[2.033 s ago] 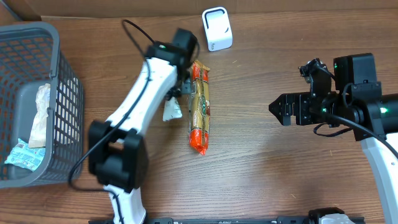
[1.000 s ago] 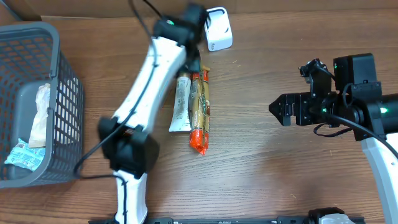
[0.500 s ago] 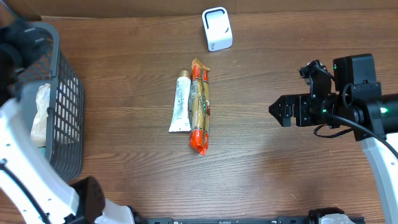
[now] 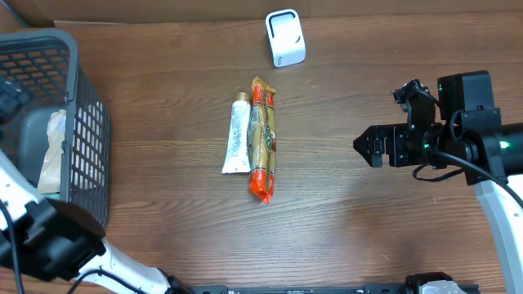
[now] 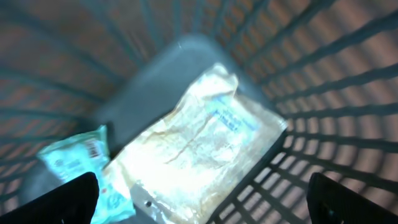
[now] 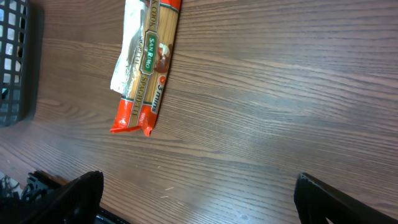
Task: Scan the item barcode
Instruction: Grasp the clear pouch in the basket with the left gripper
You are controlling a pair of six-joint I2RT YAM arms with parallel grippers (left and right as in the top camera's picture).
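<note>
The left arm has swung from the tube and spaghetti pack to the basket at the left edge of the table, left gripper spread above the clear packet inside, which I'd take squarely, off the mesh; the right gripper waits spread too.

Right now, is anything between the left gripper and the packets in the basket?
Nothing visible does. The open left gripper hangs over the basket, with the white packet and the teal packet lying in plain view on its floor.
</note>
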